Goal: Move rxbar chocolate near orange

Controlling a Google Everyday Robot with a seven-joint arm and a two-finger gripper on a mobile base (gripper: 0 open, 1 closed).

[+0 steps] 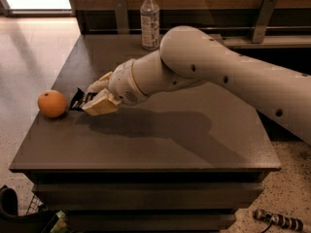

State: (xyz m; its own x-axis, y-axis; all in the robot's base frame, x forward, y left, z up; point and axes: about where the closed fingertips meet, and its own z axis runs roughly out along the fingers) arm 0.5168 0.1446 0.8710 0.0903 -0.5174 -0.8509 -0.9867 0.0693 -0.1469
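- Gripper (pixel 90 99) low over the left part of the table (pixel 160 144), opening around the snack bar (pixel 76 100).
- Bar's dark end sticks out leftward, tilted, just beside the orange (pixel 52 104); contact not clear.
- Step, as judged: placing phase, carry about complete.
- Next move calls for finishing the opening, then lifting away without nudging the orange.
- Bottle (pixel 150 19) at the far edge, well apart.

The pale arm (pixel 218 72) bends at a raised elbow, and its forearm slopes down toward the orange (pixel 52 104). Its gripper (pixel 91 100) hangs low just beside the orange without touching it, jaws opening around the rxbar chocolate (pixel 77 99).
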